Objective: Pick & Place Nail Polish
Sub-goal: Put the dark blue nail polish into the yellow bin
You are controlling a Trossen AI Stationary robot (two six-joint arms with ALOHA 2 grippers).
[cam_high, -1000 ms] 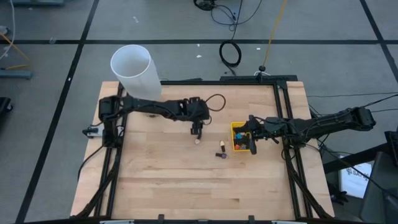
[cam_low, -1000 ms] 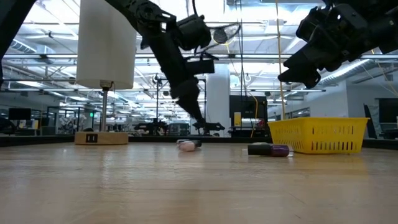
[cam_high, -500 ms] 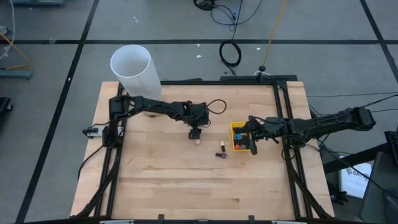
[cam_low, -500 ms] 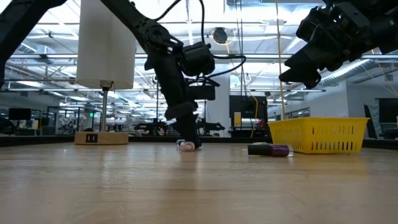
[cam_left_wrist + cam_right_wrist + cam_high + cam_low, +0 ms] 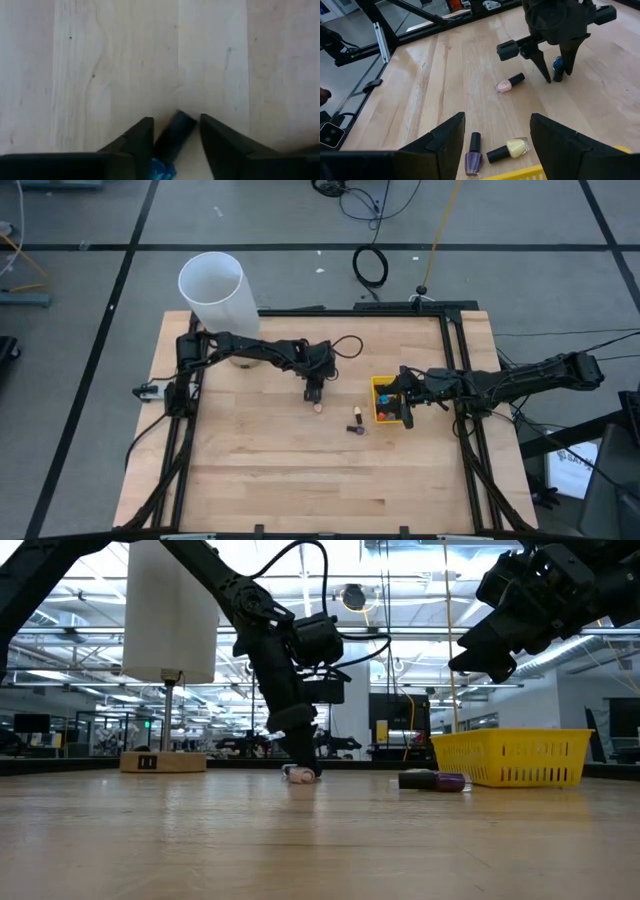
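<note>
The left gripper (image 5: 172, 137) is down at the table (image 5: 260, 470) mid-board, its fingers (image 5: 542, 67) straddling a blue nail polish bottle (image 5: 558, 64) with a dark cap; whether they have clamped it yet cannot be told. A pink bottle (image 5: 510, 83) lies just beside it. Bare wood spreads on all sides. The right gripper (image 5: 495, 140) hangs open over the yellow bin (image 5: 512, 758), with purple (image 5: 473, 156) and yellow (image 5: 509, 149) bottles just past the bin's rim.

Wooden table (image 5: 260, 470) bearing nail polish bottles (image 5: 492, 150), yellow bin (image 5: 512, 758), white cylinder (image 5: 215, 292).
</note>
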